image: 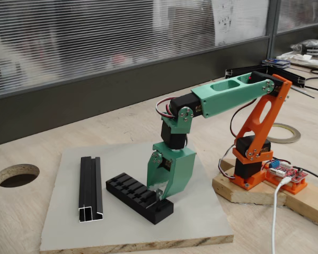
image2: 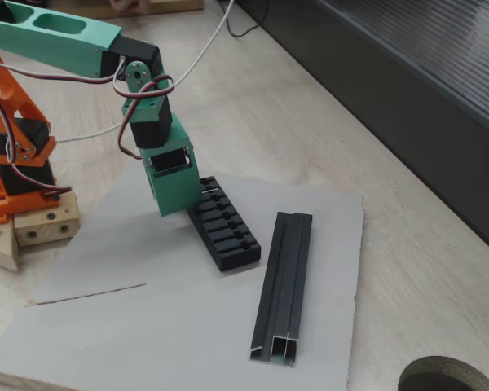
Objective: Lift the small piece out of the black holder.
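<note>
The black holder (image: 139, 197) (image2: 225, 227), a low slotted block, lies slanted on the grey board (image: 69, 222). My green gripper (image: 159, 194) points straight down onto the holder's end nearest the arm. In the fixed view from the front its fingertips (image: 157, 186) stand open over the last slot. A tiny grey sliver, the small piece (image: 160, 195), shows between them and still sits low in the slot. In the other fixed view the gripper's green body (image2: 173, 183) covers that end of the holder, so the tips are hidden there.
A longer black U-channel rail (image: 90, 188) (image2: 284, 285) lies on the board beside the holder. The orange arm base (image: 254, 164) stands on a wooden block off the board's edge. A round hole (image: 17, 175) is cut in the table. A tape ring (image: 283, 133) lies behind the base.
</note>
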Controlling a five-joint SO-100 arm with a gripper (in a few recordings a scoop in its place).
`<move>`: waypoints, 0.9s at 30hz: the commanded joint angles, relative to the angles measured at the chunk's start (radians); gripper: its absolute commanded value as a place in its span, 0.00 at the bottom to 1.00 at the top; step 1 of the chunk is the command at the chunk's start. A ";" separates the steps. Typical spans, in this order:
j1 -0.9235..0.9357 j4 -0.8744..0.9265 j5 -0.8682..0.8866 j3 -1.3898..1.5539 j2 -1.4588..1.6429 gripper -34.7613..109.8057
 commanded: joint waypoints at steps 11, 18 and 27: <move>-0.012 0.000 0.020 -0.002 0.025 0.43; -0.012 -0.006 0.020 -0.003 0.028 0.33; -0.006 -0.005 0.020 -0.002 0.029 0.32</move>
